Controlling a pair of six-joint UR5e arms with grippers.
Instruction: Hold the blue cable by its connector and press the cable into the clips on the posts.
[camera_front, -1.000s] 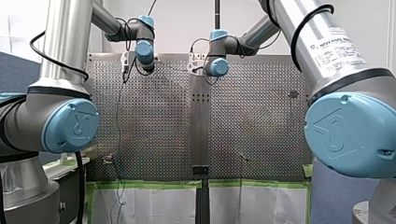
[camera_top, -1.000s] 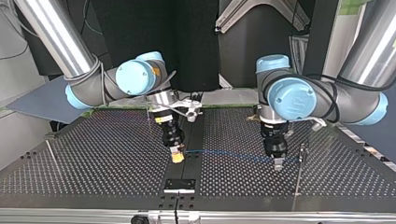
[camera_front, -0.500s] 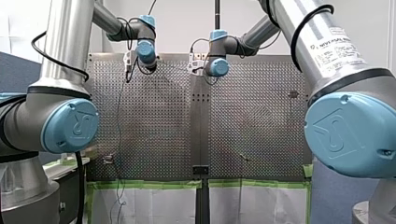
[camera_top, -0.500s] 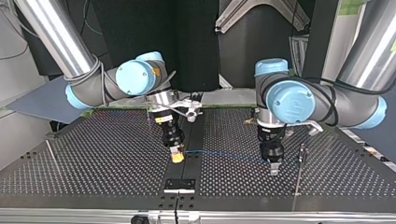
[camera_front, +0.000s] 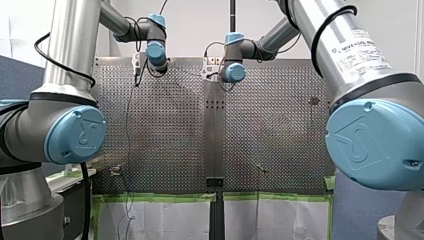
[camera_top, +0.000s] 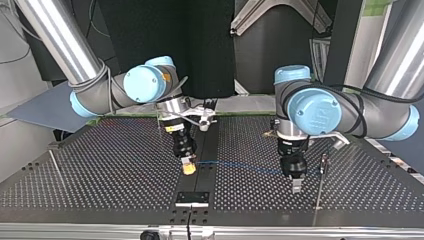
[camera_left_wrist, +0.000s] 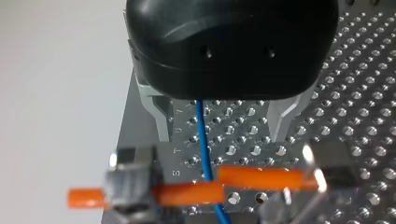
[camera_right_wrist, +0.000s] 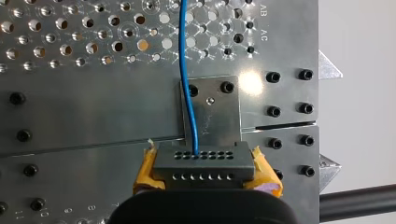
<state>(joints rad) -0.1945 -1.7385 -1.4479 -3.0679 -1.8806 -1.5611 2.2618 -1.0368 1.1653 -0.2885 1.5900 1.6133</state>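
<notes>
A perforated metal table (camera_top: 100, 165) fills the scene, with dark panels behind it in the top view, and both arms reach down to it side by side. My right gripper (camera_top: 188, 169) is clamped on the grey connector (camera_right_wrist: 204, 163), whose two rows of small holes face the wrist camera, with the yellow pads (camera_right_wrist: 264, 173) pressed against its two ends. The blue cable (camera_right_wrist: 185, 84) leaves the connector and runs ahead over the plate. In the top view it stretches just above the table toward my left gripper (camera_left_wrist: 219, 133), near a thin post (camera_top: 323, 164) at that view's right. That gripper is released. Its metal fingers (camera_left_wrist: 159, 116) stand well apart and the cable passes between them, nearer one finger and touching neither, as far as I can see. Beyond the fingers lies a blurred orange piece (camera_left_wrist: 261, 177) on a metal fitting, crossing the cable's line. It may be a clip, but I cannot tell. I judge that the connector is secured and the work is at the routing step, with the cable not yet seated in anything. The next move calls for a steady hold on the connector so the line stays taut. My left gripper must then bring the cable squarely over the clip's mouth and press it straight in.
</notes>
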